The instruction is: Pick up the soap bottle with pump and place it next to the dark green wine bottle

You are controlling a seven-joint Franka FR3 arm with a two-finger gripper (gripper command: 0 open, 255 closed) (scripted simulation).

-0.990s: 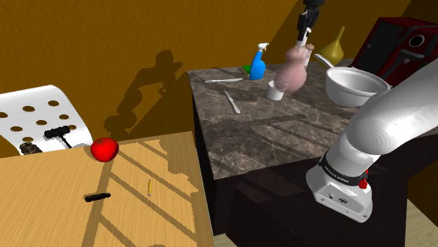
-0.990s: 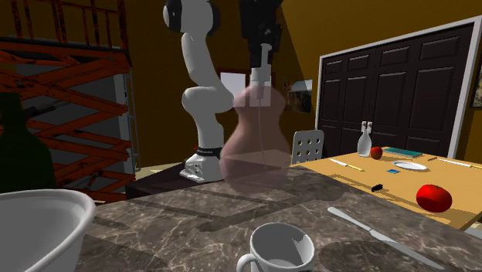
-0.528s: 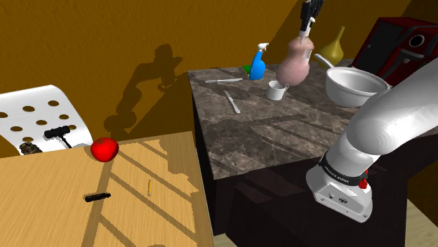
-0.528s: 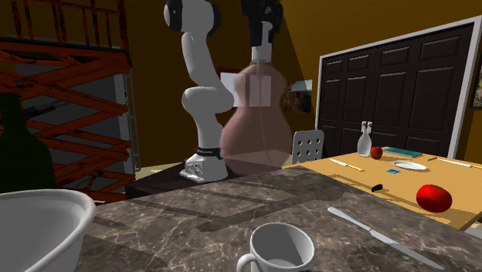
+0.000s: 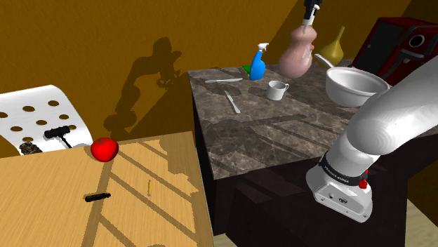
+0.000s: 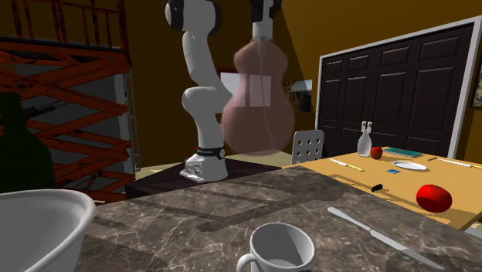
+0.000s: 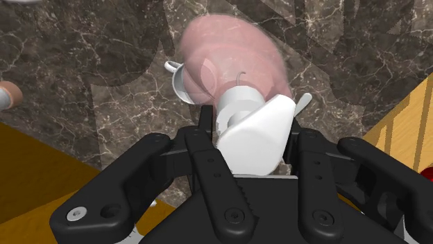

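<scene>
The soap bottle [image 5: 296, 57] is pink and see-through, with a white pump head [image 7: 255, 136]. It hangs in the air above the dark marble counter [image 5: 260, 137], over the white mug [image 5: 277, 89]. My black gripper [image 5: 309, 8] is shut on the pump head, and the bottle [image 6: 257, 100] dangles below the gripper [image 6: 263, 9]. In the wrist view the gripper [image 7: 253, 133] clasps the pump between both fingers, and the bottle's body [image 7: 232, 59] covers part of the mug [image 7: 182, 80]. The dark green wine bottle [image 6: 18, 151] stands behind the white bowl [image 6: 39, 224] at the second exterior view's left.
The counter also holds a blue spray bottle [image 5: 258, 63], a knife [image 5: 233, 102], a large white bowl [image 5: 354, 84], an olive vase [image 5: 334, 46] and a red machine [image 5: 403, 42]. Beside the counter, a wooden table [image 5: 140, 210] carries a red tomato [image 5: 104, 149], with a white chair [image 5: 42, 116] behind.
The gripper has risen with the soap bottle, which now hangs clearly higher above the mug and counter than one second ago.
</scene>
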